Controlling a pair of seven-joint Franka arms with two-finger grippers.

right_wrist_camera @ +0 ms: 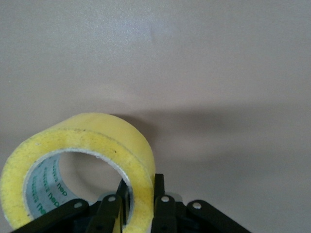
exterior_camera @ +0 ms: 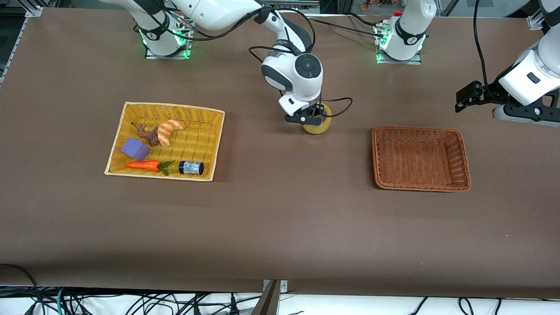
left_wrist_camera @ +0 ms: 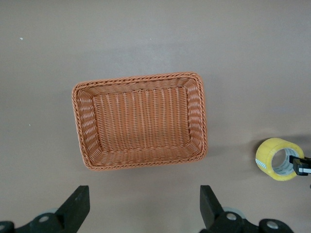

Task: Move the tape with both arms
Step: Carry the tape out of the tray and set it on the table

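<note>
Green "nep" lettering lines the tape (right_wrist_camera: 73,160) — right claw (right_wrist_camera: 138,201) pinching it.

Right gripper (exterior_camera: 316,119) sits low at mid-surface, jaws pinched through the tape's (exterior_camera: 318,124) wall; left gripper (left_wrist_camera: 144,206) waits up high, jaws spread wide.

This is a robot lab. Two white arms (exterior_camera: 288,65) stand bolted on a brown tabletop (exterior_camera: 280,227), their bases lit green, with loose cables (exterior_camera: 131,302) at its edge. Toy food lies in a yellow basket (exterior_camera: 165,141), like test props.
</note>
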